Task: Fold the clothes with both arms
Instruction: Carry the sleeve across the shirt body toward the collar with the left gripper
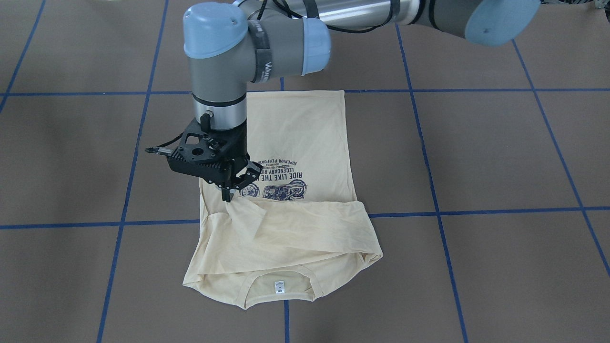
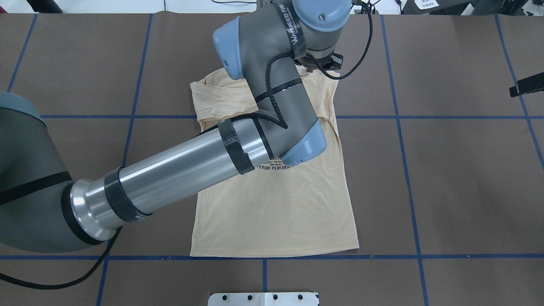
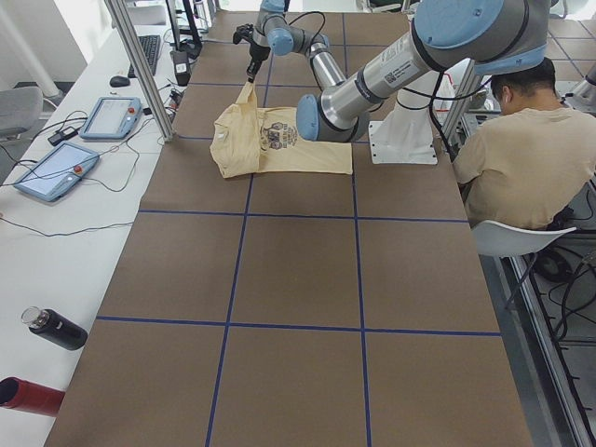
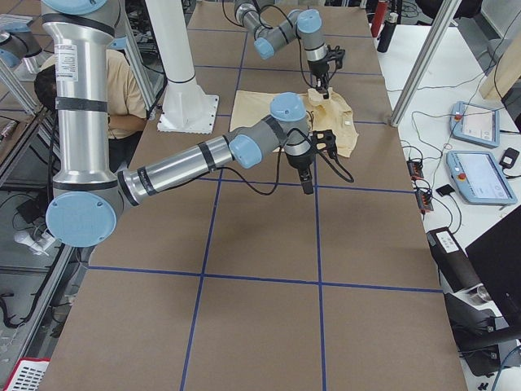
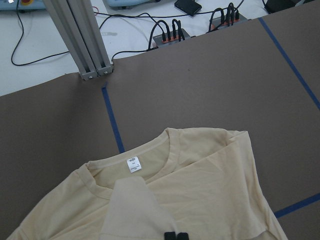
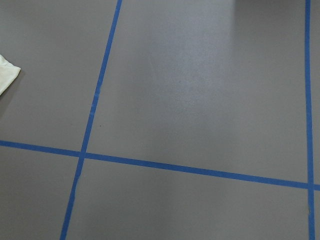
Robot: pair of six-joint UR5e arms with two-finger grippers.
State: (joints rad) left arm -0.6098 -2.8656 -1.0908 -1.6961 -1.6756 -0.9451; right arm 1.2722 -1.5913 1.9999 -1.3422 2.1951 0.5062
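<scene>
left arm (image 1: 224, 62) looms closest, reaching across the t-shirt (image 1: 295, 133), which lies on the bench (image 1: 476, 152) with its long axis running from hem near the robot out to the collar (image 1: 281, 277). its jaws pinch a raised fold by the shirt's right edge. right arm (image 4: 187, 159) hangs well apart beside the shirt, jaws spread or pressed i cannot tell; left is nearer.

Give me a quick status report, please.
Left gripper shut on T-shirt. Right gripper over bare table, state unclear. T-shirt partly folded. Nothing seen blocking.
</scene>
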